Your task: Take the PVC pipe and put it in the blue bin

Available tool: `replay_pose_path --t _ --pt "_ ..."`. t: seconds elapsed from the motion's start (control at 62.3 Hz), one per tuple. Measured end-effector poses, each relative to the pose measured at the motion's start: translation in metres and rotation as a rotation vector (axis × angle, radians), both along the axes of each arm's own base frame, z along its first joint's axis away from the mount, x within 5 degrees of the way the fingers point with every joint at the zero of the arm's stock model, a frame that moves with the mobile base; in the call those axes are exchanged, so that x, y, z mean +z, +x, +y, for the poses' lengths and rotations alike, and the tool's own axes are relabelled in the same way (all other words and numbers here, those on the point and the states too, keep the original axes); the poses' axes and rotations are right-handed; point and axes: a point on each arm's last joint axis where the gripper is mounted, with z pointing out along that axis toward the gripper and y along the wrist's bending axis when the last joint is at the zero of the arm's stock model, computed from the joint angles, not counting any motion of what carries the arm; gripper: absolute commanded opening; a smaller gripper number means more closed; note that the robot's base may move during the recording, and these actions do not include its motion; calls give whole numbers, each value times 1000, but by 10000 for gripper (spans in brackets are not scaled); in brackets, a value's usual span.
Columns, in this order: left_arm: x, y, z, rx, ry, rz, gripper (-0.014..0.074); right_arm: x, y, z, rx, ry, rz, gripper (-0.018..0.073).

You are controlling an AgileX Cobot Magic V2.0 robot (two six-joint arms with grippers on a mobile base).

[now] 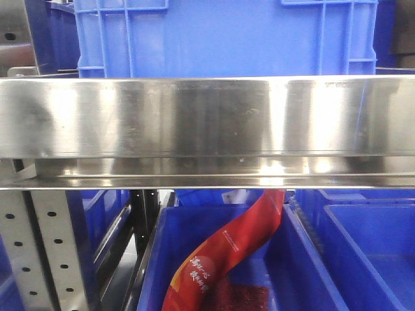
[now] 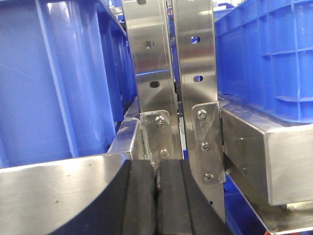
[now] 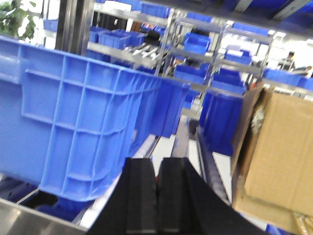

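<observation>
Your left hand (image 2: 156, 196) and right hand (image 3: 156, 196) are both sitting clenched, ribbed black pads pressed together, grasping nothing, beside ribbed blue plastic bins (image 3: 73, 122) on shiny steel shelving (image 1: 207, 123).

A steel shelf (image 1: 194, 123) (shiny) carries a blue bin (image 1: 220, 35).

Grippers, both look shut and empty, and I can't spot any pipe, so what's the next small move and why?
Probably open the left gripper and lift to look around. Its pads meet with nothing between them, as do those of the right gripper. No PVC pipe shows in any view; the front camera sees only the steel shelf rail, blue bins and a red packet.
</observation>
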Motion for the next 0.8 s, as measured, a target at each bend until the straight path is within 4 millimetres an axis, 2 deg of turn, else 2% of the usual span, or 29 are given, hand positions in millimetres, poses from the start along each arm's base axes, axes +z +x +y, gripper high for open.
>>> replay_pose_path --t 0.803 --pt "0 0 0 0 0 0 -111 -43 -17 -10 -157 -2 -60 -154"
